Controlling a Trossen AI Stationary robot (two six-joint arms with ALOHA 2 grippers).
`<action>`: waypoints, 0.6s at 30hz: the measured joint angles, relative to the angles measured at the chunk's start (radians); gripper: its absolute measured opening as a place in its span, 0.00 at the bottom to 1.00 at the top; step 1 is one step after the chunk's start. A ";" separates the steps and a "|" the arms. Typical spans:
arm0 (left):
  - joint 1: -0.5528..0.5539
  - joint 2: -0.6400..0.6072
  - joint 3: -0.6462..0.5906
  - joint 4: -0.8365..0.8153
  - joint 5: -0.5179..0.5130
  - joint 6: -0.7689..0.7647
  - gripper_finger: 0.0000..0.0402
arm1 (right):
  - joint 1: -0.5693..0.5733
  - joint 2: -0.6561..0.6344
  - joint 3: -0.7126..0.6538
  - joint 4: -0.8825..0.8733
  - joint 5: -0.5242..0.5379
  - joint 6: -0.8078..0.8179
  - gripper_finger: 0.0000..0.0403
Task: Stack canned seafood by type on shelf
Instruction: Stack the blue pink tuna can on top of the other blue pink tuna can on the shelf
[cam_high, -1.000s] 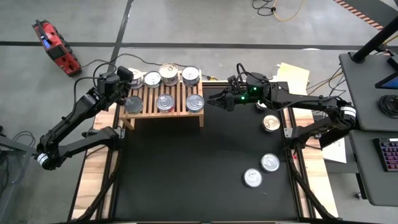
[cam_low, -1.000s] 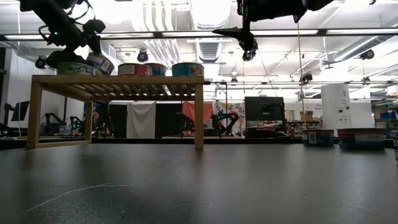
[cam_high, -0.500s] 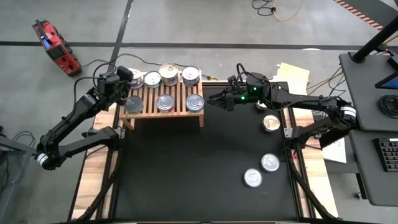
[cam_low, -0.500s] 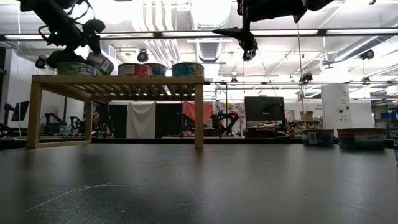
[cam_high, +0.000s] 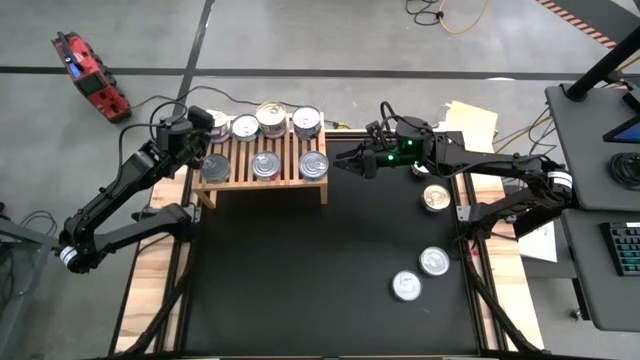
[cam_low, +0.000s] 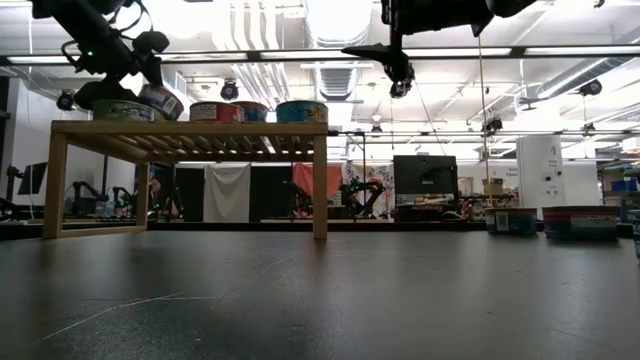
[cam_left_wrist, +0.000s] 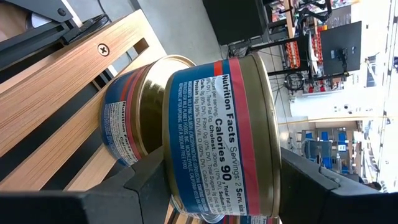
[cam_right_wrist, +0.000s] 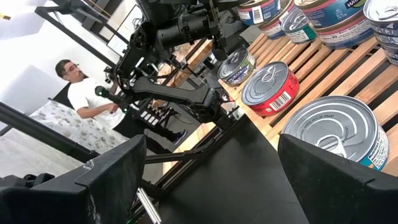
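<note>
Fingers of the left gripper (cam_left_wrist: 211, 186) clasp a tin (cam_left_wrist: 217, 134) at the shelf (cam_high: 262, 180) rack's left end, tilted against another there; five more tins already sit on the slats, four (cam_high: 425, 262) wait on the mat, and the right gripper (cam_high: 362, 165) hangs spread wide just beside the rack

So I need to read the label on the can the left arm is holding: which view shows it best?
The left wrist view: the held can fills it, label readable between the fingers. The high view hides it under the left gripper; the low view shows it small and tilted.
</note>
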 joint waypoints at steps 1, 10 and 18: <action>0.000 0.000 0.000 0.001 0.000 0.004 0.54 | 0.000 0.000 0.000 0.000 0.000 0.000 0.88; 0.000 -0.002 0.000 0.006 0.000 0.016 0.54 | 0.000 0.000 0.000 0.000 0.000 0.000 0.88; 0.000 -0.002 0.000 0.005 0.000 0.017 0.54 | 0.000 0.000 0.000 0.000 0.000 0.000 0.88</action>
